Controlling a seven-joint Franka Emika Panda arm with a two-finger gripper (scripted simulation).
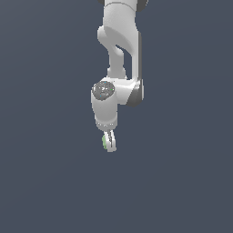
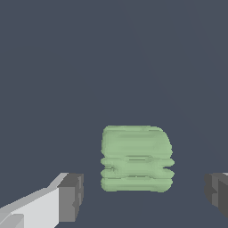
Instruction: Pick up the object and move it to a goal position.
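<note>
I see my arm [image 1: 119, 54] reaching down from the top of the exterior view, with the tool [image 1: 109, 142] at its low end. In that view a bit of green shows at the tool's tip. In the wrist view the green block [image 2: 136, 159] sits between the two dark pads [image 2: 71, 197] — there is a gap on each side, so the tool is spread wide and not pinching it. The block looks lumpy, like squashed layers. All around it is plain dark grey surface [image 2: 67, 67] — no boxes or bowls show.
</note>
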